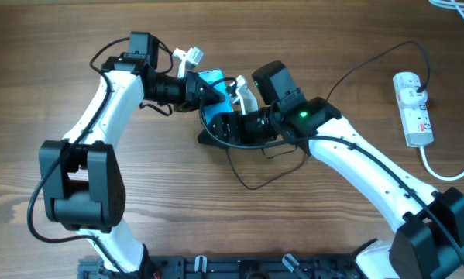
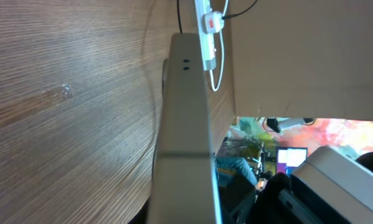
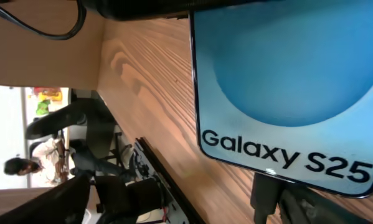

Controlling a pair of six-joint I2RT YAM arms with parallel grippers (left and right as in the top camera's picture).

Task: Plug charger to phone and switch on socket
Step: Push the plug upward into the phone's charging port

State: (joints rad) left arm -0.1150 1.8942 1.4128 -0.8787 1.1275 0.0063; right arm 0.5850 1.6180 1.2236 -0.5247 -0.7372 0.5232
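Observation:
The phone (image 1: 211, 80) has a turquoise screen and is held up off the table between both arms. My left gripper (image 1: 199, 85) is shut on it. The left wrist view shows the phone edge-on (image 2: 183, 124), and my fingers are hidden there. The right wrist view shows its screen (image 3: 286, 74) with "Galaxy S25". My right gripper (image 1: 230, 112) (image 3: 292, 208) is open at the charger's black connector (image 3: 265, 194), whose tip touches the phone's end edge. The charger cable (image 1: 363, 66) runs to the white socket strip (image 1: 414, 108) at the far right, which also shows in the left wrist view (image 2: 208, 22).
The slack of the black cable loops on the table (image 1: 255, 182) in front of the grippers. A thick white lead (image 1: 441, 167) curves off the socket to the right edge. The arm bases stand at the near edge.

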